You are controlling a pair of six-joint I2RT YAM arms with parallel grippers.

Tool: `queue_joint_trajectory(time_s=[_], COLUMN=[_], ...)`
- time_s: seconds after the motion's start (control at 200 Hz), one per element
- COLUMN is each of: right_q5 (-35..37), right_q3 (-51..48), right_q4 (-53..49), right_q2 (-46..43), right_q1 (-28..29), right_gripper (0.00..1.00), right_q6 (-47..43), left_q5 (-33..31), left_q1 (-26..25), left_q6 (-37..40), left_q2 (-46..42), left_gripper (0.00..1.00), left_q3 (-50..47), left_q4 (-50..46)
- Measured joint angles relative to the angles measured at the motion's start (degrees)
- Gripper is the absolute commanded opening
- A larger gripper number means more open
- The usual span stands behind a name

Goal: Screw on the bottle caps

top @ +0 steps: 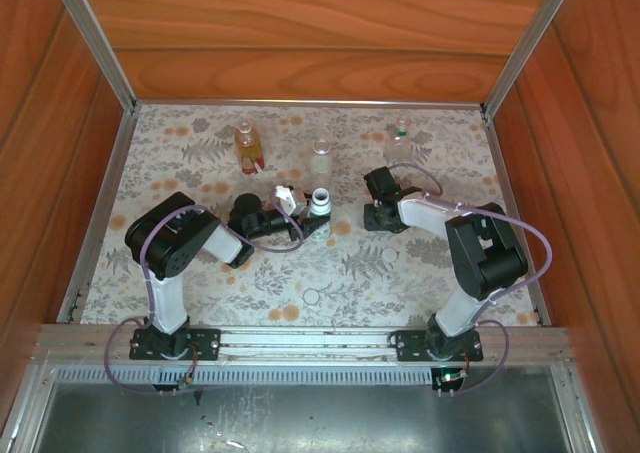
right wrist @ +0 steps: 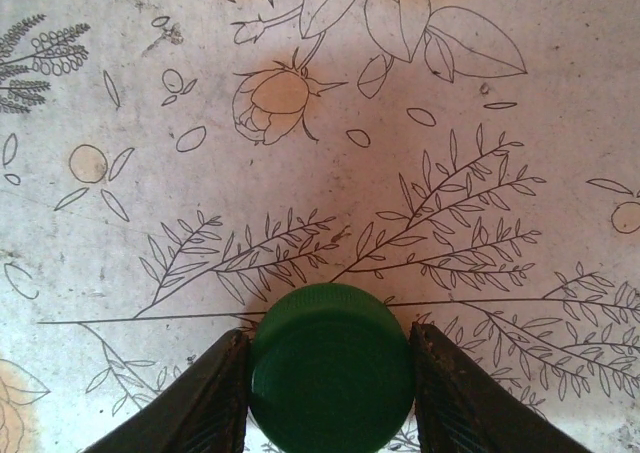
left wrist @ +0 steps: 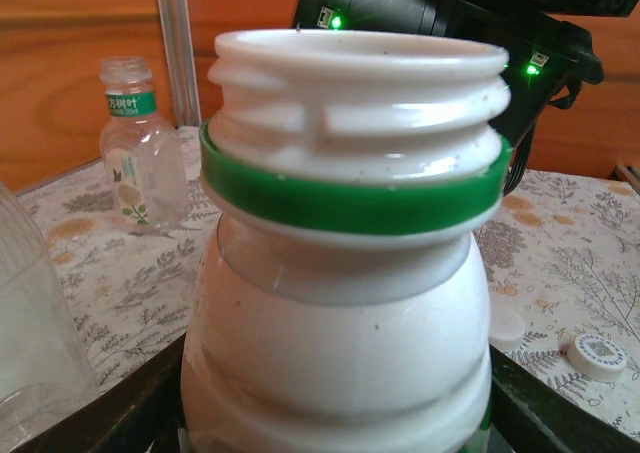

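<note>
Floral surface (top: 200,273) carried everything. My left gripper (top: 308,215) was clamped on the white bottle (left wrist: 340,353), with a dark finger on each side of its body. That bottle stood upright near the middle of the surface. It had a green ring under the thread and its mouth was open.

The amber bottle (top: 247,145) stood at back left, well apart from my arms. The clear bottle (top: 321,160) stood just behind the white bottle. The small clear bottle (top: 399,141), with a green band on its neck, stood at back right and was open at the top in the left wrist view.

My right gripper (right wrist: 330,343) pointed down at the surface, right of the white bottle and in front of the small clear bottle. It was closed on the green cap (right wrist: 332,373), both fingers (right wrist: 205,403) pressed to the cap's sides and its flat top facing the camera. I could not tell whether the cap touched the surface.

Two white caps (left wrist: 597,355) lay flat on the surface near each other, right of the white bottle in the left wrist view.
</note>
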Motion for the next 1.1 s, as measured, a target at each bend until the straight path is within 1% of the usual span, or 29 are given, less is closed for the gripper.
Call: queue_joint_trajectory(time_s=[0.145,0.375,0.525,0.68,0.874,1.099], right_q5=[-0.85,-3.37,-4.92,-6.27,-6.45,-6.49], right_q3=[0.02,1.14,5.25,12.41,24.48,37.92], right_q4=[-1.77,-8.13,-14.29,-21.11,-28.15,-32.79], right_q2=[-1.14,-10.95,-17.18,-21.46,-20.76,-13.38], right_q1=[0.0,0.52,1.84,4.39,9.92,16.55], right_gripper=[0.43,0.43,0.43,0.43,0.43,0.44], right_q6=[-0.07,-0.33,-0.55,-0.87,-1.75,-3.72], left_q5=[0.0,0.04,0.26,0.57,1.09,1.55], left_q1=[0.0,0.0,0.0,0.0,-0.02,-0.02], left_q6=[0.02,0.0,0.0,0.0,0.0,0.0], left_q2=[0.0,0.02,0.09,0.28,0.74,1.66], left_gripper=[0.61,0.61,0.61,0.61,0.61,0.61], left_q3=[0.0,0.0,0.0,0.02,0.57,1.57], left_q4=[0.0,0.0,0.07,0.37,0.5,0.68])
